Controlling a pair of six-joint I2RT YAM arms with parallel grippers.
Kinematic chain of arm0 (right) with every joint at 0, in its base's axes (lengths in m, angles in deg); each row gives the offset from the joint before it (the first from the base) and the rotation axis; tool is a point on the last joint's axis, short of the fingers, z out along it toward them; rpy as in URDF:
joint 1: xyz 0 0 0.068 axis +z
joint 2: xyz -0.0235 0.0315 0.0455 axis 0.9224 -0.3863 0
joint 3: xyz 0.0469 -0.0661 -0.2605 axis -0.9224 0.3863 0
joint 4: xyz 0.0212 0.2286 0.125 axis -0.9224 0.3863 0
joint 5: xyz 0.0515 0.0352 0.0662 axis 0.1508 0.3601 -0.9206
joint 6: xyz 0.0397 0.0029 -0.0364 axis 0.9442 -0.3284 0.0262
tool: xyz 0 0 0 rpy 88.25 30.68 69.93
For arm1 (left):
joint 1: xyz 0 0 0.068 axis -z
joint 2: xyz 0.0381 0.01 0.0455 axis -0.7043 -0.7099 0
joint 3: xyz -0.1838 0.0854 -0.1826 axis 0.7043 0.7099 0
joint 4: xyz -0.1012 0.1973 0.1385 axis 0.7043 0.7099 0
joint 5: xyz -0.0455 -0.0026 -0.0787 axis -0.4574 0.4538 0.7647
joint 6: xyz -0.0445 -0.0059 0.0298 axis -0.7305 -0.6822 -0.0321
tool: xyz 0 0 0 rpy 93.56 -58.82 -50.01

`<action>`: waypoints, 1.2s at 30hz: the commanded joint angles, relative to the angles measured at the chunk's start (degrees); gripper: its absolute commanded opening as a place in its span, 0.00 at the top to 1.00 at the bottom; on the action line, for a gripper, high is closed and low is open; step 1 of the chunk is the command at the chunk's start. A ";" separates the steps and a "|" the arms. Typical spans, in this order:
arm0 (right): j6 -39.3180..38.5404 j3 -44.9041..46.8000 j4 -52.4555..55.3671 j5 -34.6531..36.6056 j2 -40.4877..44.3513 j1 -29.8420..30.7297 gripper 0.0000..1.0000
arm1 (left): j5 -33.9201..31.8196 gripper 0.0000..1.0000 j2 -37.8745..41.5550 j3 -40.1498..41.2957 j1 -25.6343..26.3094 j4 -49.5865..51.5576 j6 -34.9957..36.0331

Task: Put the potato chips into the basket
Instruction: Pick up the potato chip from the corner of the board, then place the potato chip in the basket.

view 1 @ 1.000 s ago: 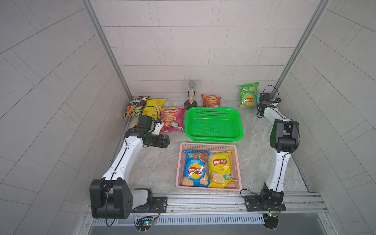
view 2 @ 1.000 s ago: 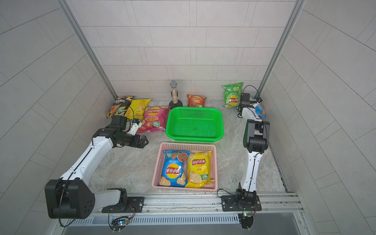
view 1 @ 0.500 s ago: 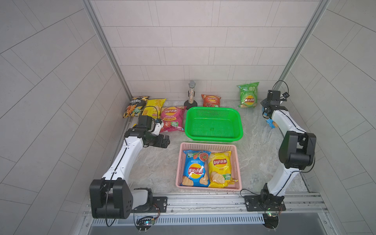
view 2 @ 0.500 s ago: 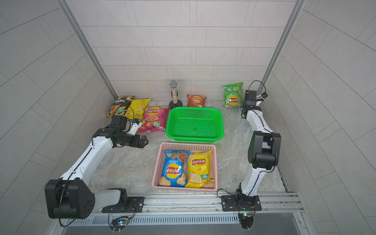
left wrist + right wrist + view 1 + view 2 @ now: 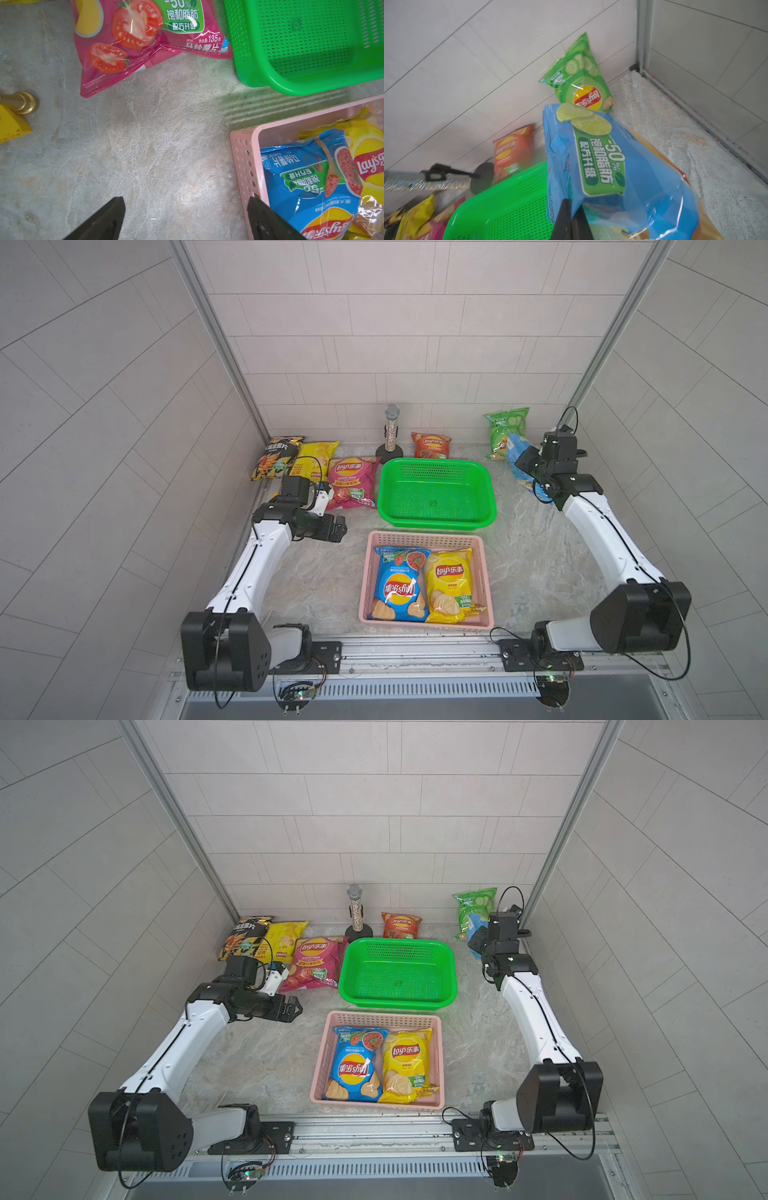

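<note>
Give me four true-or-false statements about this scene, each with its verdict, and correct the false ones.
1. The pink basket holds two chip bags, a blue bag and a yellow bag. True.
2. The green basket holds three bags. False: nothing lies in it.
3. The right pincer is shut on the light blue lime bag. True.
4. The left pincer grips the magenta bag. False: its jaws stand wide open and empty over the table, and the magenta bag lies apart from them.
</note>
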 commanded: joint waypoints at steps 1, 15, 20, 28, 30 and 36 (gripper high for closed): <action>-4.21 0.29 5.89 -7.70 6.16 3.98 1.00 | 0.40 0.01 1.29 0.16 -0.31 0.73 0.69; -8.55 0.71 9.39 -40.27 12.53 26.99 1.00 | 1.35 0.01 2.75 -0.55 -0.29 1.18 0.43; -15.06 -0.53 9.62 -40.70 9.72 36.42 1.00 | 1.07 0.01 2.55 -0.46 -0.33 1.19 0.54; -25.69 -5.11 13.16 -34.81 2.80 47.25 1.00 | 0.52 0.01 2.27 -0.29 -0.27 1.17 0.58; -26.92 -5.77 13.15 -33.82 1.41 47.85 1.00 | 0.47 0.00 2.06 -0.30 -0.27 1.13 0.55; -29.07 -4.80 9.62 -34.20 -0.11 48.40 1.00 | -0.07 0.01 1.87 -0.24 -0.27 1.09 0.54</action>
